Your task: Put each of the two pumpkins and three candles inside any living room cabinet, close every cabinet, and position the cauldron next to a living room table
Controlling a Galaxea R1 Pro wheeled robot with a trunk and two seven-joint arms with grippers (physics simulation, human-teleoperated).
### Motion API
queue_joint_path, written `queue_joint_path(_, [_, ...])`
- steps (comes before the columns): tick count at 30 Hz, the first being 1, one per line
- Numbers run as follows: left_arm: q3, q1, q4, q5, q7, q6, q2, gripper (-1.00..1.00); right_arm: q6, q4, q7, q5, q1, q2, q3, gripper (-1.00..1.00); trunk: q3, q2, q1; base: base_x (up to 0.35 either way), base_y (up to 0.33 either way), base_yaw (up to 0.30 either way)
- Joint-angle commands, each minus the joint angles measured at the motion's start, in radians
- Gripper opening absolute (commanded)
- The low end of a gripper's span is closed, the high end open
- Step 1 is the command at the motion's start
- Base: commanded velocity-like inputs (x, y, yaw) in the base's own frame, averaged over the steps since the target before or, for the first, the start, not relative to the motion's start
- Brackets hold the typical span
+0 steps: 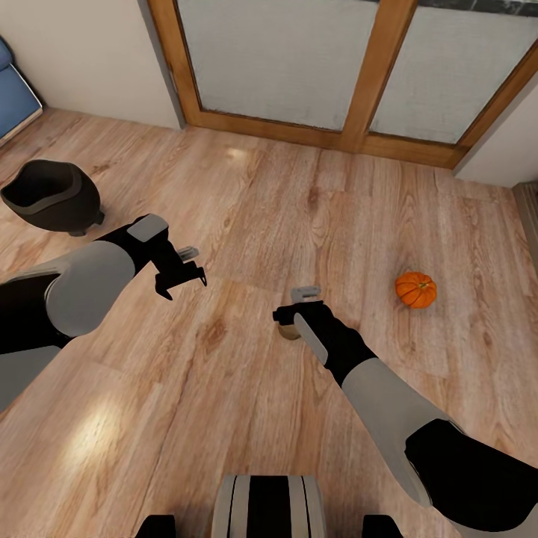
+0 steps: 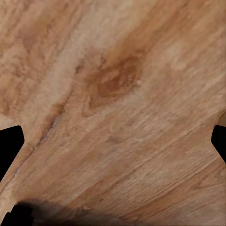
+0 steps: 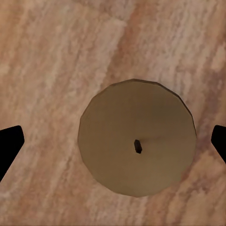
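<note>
A squat brownish-grey candle (image 3: pixel 136 143) with a dark wick stands on the wood floor, seen from straight above. My right gripper (image 3: pixel 113 143) hovers over it, open, its black fingertips (image 3: pixel 9 143) wide on either side and not touching it. In the head view the candle (image 1: pixel 287 332) peeks out beneath the right gripper (image 1: pixel 290 317). An orange ribbed pumpkin (image 1: pixel 415 289) lies on the floor to the right of it. The black cauldron (image 1: pixel 48 196) stands at far left. My left gripper (image 1: pixel 181 284) hangs open over bare floor (image 2: pixel 113 94), holding nothing.
A wood-framed glass door (image 1: pixel 359 75) runs along the far wall. A corner of the blue sofa (image 1: pixel 15 93) shows at the top left. The robot's base (image 1: pixel 269 508) sits at the bottom edge. Open plank floor lies between the arms.
</note>
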Motion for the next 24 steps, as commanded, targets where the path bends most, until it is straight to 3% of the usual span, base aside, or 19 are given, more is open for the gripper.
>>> queue_joint_path(1, [0.008, 0.000, -0.001, 0.003, 0.010, 0.002, 0.001, 1.00, 0.002, 0.000, -0.009, -0.010, -0.001, 0.000, 0.003, 1.00, -0.001, 0.000, 0.000, 0.000, 0.000, 0.000])
queue_joint_path(24, [0.008, 0.000, -0.001, 0.003, 0.009, 0.003, -0.008, 1.00, -0.009, 0.002, -0.007, -0.009, -0.001, 0.000, -0.008, 1.00, -0.001, 0.000, 0.000, 0.000, 0.000, 0.000])
